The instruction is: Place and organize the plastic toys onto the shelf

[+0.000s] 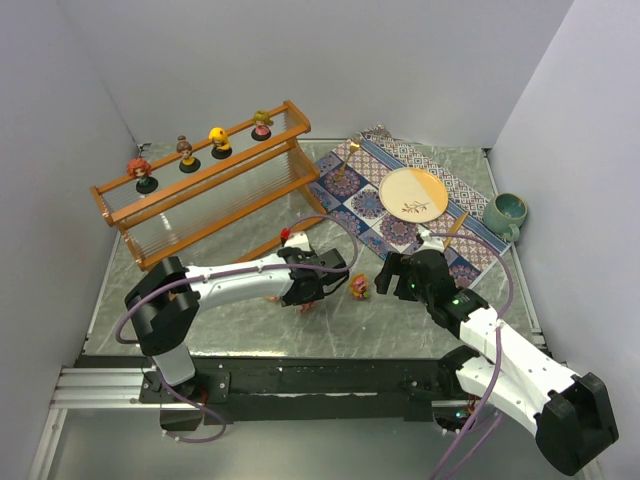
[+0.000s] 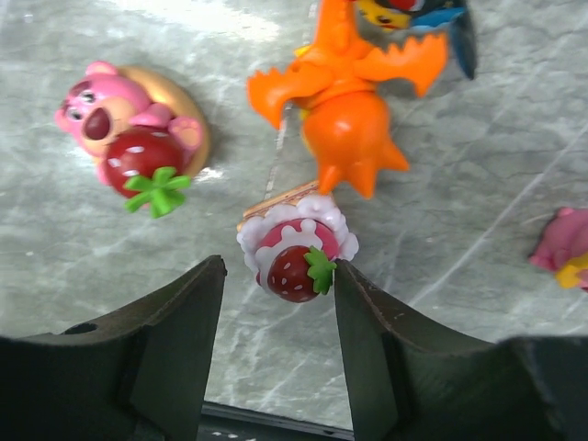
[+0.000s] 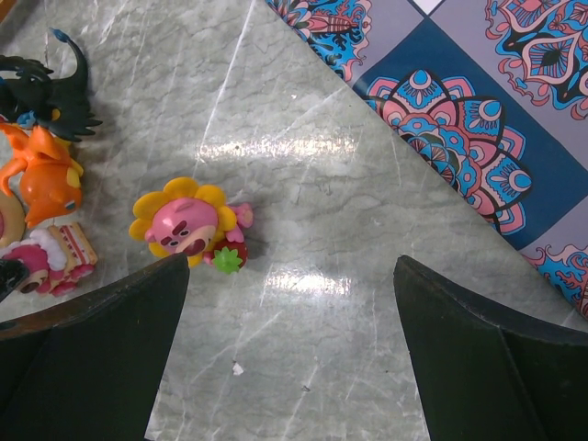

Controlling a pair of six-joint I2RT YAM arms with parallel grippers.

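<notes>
Four big-headed dolls stand in a row on the top tier of the wooden shelf. My left gripper is low over the table with its jaws part-way open around a strawberry cake toy. The right finger touches the toy and the left finger stands apart from it. Beyond it lie an orange toy, a pink bear with a strawberry and a black spiky toy. My right gripper is wide open over bare table, with a sunflower bear toy beside its left finger.
A patterned blue mat at the back right holds a round plate, and a teal mug stands at its right end. The two grippers are close together mid-table. White walls enclose the table.
</notes>
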